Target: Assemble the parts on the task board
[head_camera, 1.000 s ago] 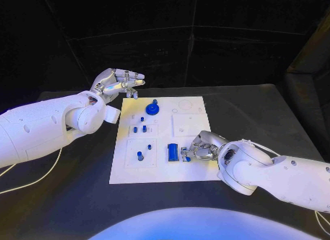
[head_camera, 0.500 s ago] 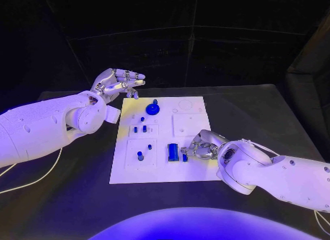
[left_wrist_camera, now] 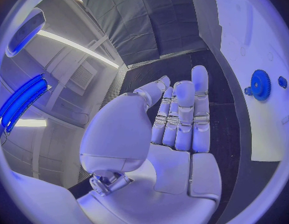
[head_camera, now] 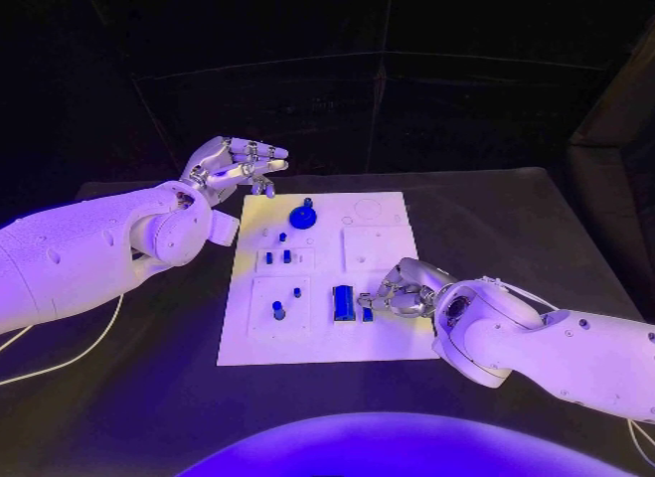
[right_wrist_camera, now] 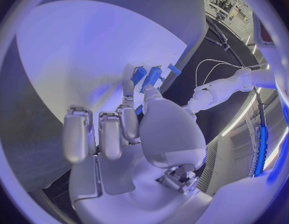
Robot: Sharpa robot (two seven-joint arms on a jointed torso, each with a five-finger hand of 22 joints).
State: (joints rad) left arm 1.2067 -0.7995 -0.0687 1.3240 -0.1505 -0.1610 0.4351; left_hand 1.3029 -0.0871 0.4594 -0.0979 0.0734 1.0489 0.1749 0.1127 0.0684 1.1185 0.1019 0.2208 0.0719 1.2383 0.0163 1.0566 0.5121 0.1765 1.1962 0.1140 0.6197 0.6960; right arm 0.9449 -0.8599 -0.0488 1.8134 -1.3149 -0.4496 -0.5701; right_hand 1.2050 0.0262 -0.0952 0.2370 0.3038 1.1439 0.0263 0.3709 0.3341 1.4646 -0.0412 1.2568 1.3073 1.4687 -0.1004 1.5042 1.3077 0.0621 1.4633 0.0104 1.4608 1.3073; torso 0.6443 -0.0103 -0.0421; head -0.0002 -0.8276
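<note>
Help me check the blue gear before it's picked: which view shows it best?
The left wrist view: the blue gear lies unobstructed on the task board, teeth visible. The head view shows it smaller, near the board's far edge. I can't make it out in the right wrist view.
</note>
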